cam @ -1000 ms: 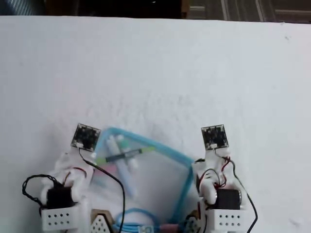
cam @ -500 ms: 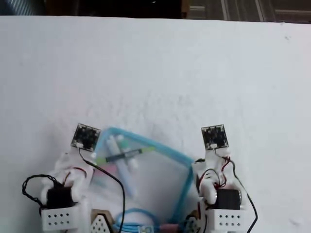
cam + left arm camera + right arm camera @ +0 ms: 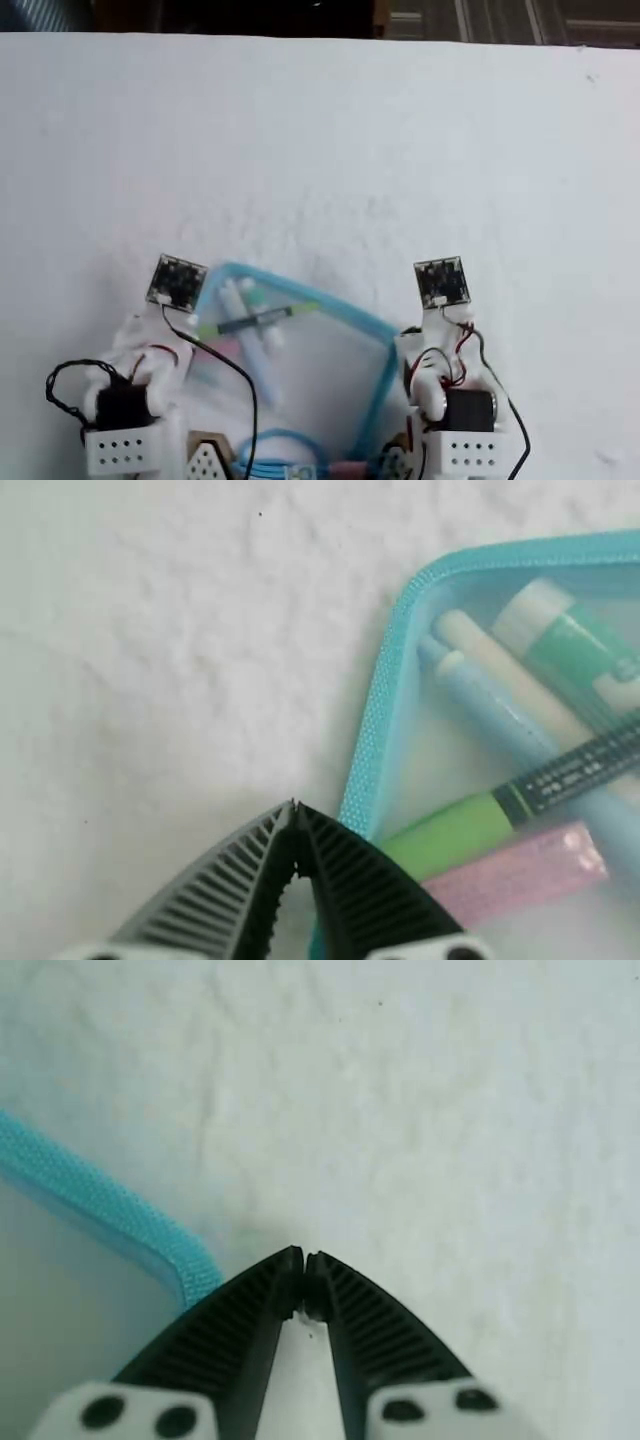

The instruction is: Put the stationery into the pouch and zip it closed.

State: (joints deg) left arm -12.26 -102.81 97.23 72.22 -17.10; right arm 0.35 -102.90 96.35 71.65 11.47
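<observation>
"Pouch (image 3: 300,350) location, please?"

"Flat on the worktop (image 3: 400,150), between the two tools. Its teal zip edge runs just beside the tips of the left tool (image 3: 295,825), and one corner sits just beside the right tool (image 3: 303,1285)."

"And the stationery?"

"Inside the clear wall already: a green pen (image 3: 450,830), a pink piece (image 3: 520,870), a white-capped green tube (image 3: 570,645) and pale pens, all just past the zip edge from the left tool."

"Are the tools gripping anything?"

"No. Both have their jaws pressed together with nothing between them, tips near bare worktop."

"Why there?"

"My guess is that each flanks the pouch, ready to pin it or tug the zip. I cannot find the slider, so I can't tell whether it's zipped."
</observation>
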